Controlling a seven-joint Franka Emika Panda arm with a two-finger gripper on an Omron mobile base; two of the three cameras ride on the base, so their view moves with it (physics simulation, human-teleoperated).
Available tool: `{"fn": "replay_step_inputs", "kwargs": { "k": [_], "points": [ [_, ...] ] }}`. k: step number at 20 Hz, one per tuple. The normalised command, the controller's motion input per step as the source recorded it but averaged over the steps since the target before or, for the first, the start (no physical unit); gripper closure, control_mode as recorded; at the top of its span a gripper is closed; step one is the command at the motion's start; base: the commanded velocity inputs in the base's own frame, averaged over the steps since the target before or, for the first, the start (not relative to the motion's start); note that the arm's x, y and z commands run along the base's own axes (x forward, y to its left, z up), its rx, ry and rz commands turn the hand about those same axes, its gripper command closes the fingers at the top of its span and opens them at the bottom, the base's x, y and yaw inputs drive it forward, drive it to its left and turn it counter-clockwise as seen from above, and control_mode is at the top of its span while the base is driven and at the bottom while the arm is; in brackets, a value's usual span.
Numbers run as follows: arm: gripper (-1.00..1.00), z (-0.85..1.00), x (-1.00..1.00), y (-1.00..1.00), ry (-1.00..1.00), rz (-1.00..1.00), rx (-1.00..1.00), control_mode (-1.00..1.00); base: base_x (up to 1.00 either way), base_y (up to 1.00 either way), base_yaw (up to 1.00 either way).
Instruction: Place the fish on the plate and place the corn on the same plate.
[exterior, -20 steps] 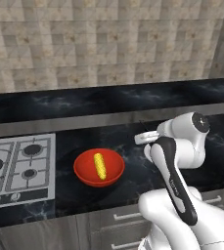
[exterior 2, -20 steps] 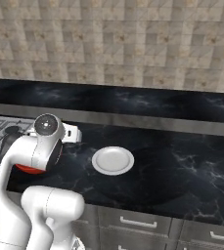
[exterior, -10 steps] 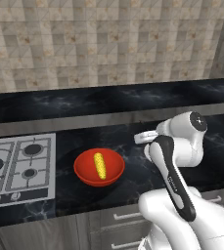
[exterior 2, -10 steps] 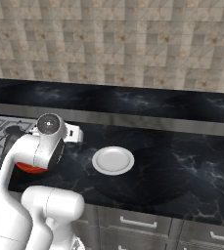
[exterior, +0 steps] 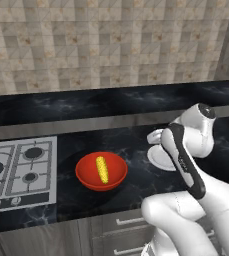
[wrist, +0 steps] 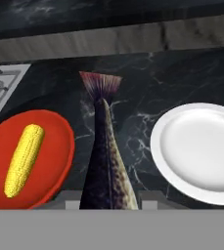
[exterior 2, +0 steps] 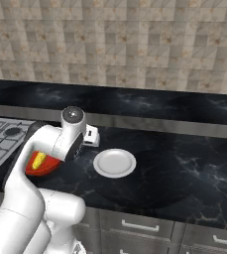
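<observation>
While our gripper (wrist: 108,202) clamps the fish (wrist: 105,161), it hangs between bowl (wrist: 55,161) and plate (wrist: 201,151). Corn (wrist: 23,158) lies in the bowl.

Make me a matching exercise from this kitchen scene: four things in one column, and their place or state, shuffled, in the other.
Things:
1. corn
2. fish
3. plate
4. stove

Places or states:
A. bare, on the dark counter
B. held between the gripper's fingers
C. lying in the red bowl
D. at the counter's left end, beyond the bowl

Pairs: 1-C, 2-B, 3-A, 4-D
</observation>
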Motion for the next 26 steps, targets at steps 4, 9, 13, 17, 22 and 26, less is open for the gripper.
{"fn": "replay_step_inputs", "kwargs": {
  "k": [4,9,13,17,22,26],
  "points": [
    [1.0,-0.27,0.27,-0.53,0.17,0.0,0.0,-1.0,0.0,0.0,0.0],
    [1.0,-0.36,0.35,-0.45,0.11,-0.04,-0.03,-1.0,0.0,0.0,0.0],
    [1.0,-0.46,0.48,-0.45,0.14,-0.09,-0.06,-1.0,0.0,0.0,0.0],
    [1.0,-0.4,0.36,-0.26,0.12,-0.08,-0.04,-1.0,0.0,0.0,0.0],
    [1.0,-0.27,0.23,-0.12,0.08,-0.01,0.0,-1.0,0.0,0.0,0.0],
    [1.0,-0.37,0.11,-0.05,0.02,0.0,0.0,-1.0,0.0,0.0,0.0]
  ]
}}
